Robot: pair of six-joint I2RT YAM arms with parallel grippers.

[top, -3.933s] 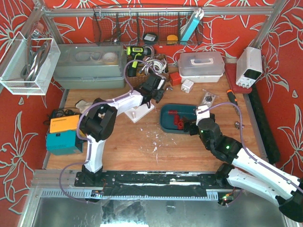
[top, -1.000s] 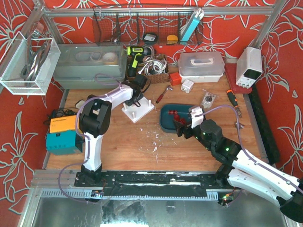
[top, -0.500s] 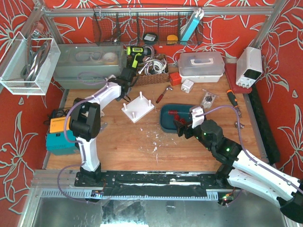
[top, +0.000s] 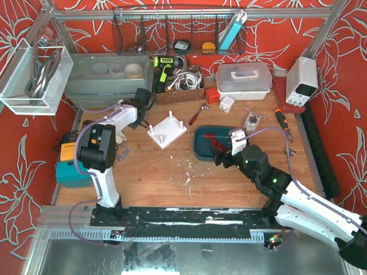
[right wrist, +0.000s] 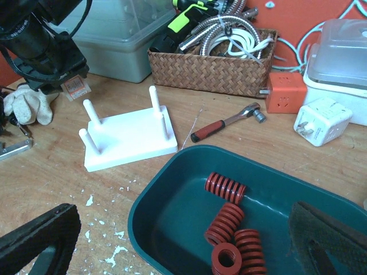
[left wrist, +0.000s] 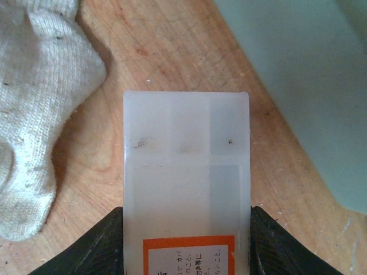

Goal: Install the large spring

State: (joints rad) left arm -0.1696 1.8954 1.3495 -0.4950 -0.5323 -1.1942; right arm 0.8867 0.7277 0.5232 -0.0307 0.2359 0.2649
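Two claws: far left, the left claw [left wrist: 186, 229] clamps a translucent white plastic box [left wrist: 186, 166], probably to free the white four-peg base [top: 167, 132]; the right claw [right wrist: 183, 246] gapes above red coil springs [right wrist: 226, 187] in the dark-teal tray [right wrist: 281, 195], ready to pick.

Bare tabletop [top: 166, 172] separates peg base [top: 167, 131] from spring tray [top: 198, 150]; a ratchet [top: 198, 113] lies alongside.
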